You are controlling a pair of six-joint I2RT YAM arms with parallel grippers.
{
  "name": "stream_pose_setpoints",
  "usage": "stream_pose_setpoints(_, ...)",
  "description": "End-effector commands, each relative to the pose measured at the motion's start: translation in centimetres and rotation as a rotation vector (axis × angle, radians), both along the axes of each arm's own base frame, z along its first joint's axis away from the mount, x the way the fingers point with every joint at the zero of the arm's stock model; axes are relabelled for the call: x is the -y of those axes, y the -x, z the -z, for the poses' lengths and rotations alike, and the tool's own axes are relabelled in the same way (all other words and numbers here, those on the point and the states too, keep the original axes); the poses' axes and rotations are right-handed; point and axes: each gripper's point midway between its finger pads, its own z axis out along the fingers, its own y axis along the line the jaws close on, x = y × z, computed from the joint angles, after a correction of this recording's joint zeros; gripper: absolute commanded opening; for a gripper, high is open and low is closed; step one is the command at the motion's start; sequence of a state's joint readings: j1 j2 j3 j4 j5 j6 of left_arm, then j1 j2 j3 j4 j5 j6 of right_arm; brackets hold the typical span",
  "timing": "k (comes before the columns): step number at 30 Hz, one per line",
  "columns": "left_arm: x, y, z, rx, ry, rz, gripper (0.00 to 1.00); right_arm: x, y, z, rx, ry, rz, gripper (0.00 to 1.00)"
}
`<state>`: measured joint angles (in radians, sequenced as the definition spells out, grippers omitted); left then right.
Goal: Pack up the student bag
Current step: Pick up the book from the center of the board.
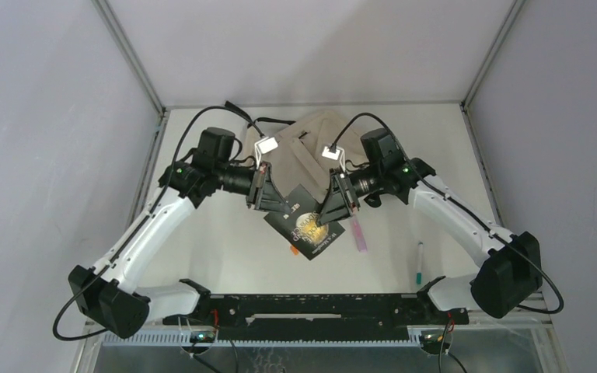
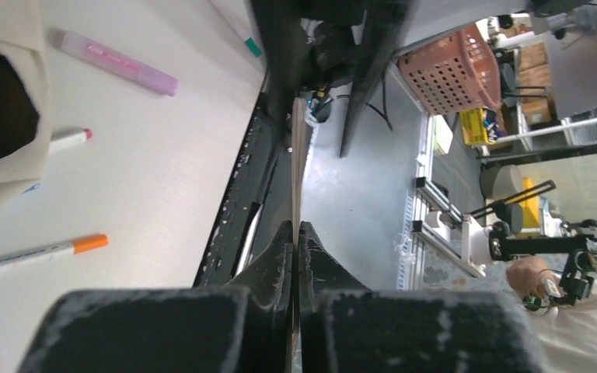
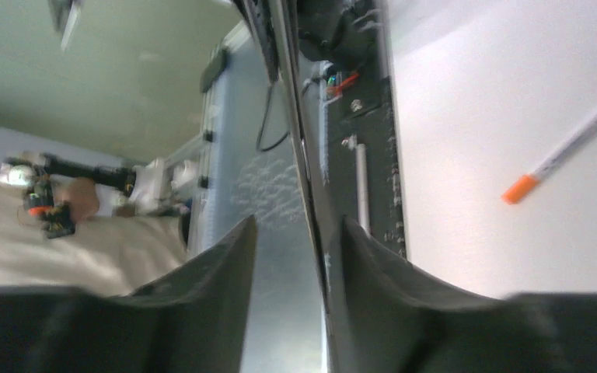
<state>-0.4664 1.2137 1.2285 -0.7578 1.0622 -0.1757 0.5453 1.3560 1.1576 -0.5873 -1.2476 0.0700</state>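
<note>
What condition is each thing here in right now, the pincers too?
left pincer: shut on the dark notebook's edge.
right pincer: open, jaws either side of that notebook.
dark notebook: gripped on one side only.
student bag: lying flat, mouth seemingly open.
pink highlighter: lying loose.
orange-tipped pen: lying loose.
green-tipped pen: lying loose, apart.

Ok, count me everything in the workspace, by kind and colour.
Bag: 1
Notebook: 1
Pink highlighter: 1
Orange-cap pen: 1
Red-tip pen: 1
Green-cap pen: 1
Small blue thing by the bag: 1
Total: 7
</note>
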Motion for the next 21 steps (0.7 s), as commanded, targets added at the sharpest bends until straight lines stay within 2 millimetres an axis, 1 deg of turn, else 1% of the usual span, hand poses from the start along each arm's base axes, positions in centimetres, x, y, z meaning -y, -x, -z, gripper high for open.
stream_pose_setpoints(1, -1.0, -3.4, -0.3, 0.052, -0.055, -0.163, 0.00, 0.6, -4.4, -0.6, 0.098, 0.056, 0.201, 0.68)
stream_pose_setpoints(3, -2.6, -6.1, 0.0, 0.014, -0.069, -0.308, 0.00, 1.9, -6.8, 0.2, 0.107, 0.140, 0.353, 0.77)
stream_pose_setpoints(5, -4.8, -8.9, 0.6, -0.053, -0.067, -0.479, 0.00, 3.5, -9.7, 1.4, 0.145, 0.248, 0.540, 0.78)
stream_pose_setpoints(7, -8.2, -12.1, 1.8, -0.128, -0.099, -0.722, 0.00, 4.9, -11.9, 2.5, 0.201, 0.364, 0.706, 0.79)
stream_pose_setpoints(9, -11.7, -13.8, 2.9, -0.180, -0.129, -0.933, 0.00, 5.2, -13.2, 3.9, 0.259, 0.471, 0.810, 0.79)
stream_pose_setpoints(11, -15.1, -14.7, 3.6, -0.205, -0.147, -1.131, 0.00, 5.1, -14.6, 5.0, 0.319, 0.568, 0.897, 0.76)
stream_pose_setpoints(13, -18.3, -14.7, 4.1, -0.219, -0.150, -1.300, 0.00, 3.6, -15.3, 5.7, 0.369, 0.620, 0.914, 0.74)
stream_pose_setpoints(15, -20.4, -14.2, 4.6, -0.231, -0.150, -1.420, 0.00, 1.5, -15.9, 6.0, 0.447, 0.657, 0.912, 0.73)
stream_pose_setpoints(17, -22.3, -13.5, 4.9, -0.226, -0.154, -1.518, 0.00, -1.7, -15.7, 6.3, 0.531, 0.668, 0.872, 0.74)
stream_pose_setpoints(18, -23.1, -13.2, 5.4, -0.237, -0.164, -1.556, 0.00, -3.2, -15.6, 6.6, 0.562, 0.671, 0.849, 0.74)
stream_pose_setpoints(19, -23.9, -12.7, 6.1, -0.263, -0.190, -1.597, 0.00, -4.9, -15.8, 7.4, 0.594, 0.683, 0.822, 0.75)
stream_pose_setpoints(20, -24.7, -12.4, 6.4, -0.277, -0.202, -1.633, 0.00, -6.2, -15.5, 7.1, 0.633, 0.676, 0.800, 0.75)
stream_pose_setpoints(21, -25.3, -12.1, 6.8, -0.290, -0.218, -1.657, 0.00, -7.6, -15.4, 7.8, 0.673, 0.690, 0.766, 0.75)
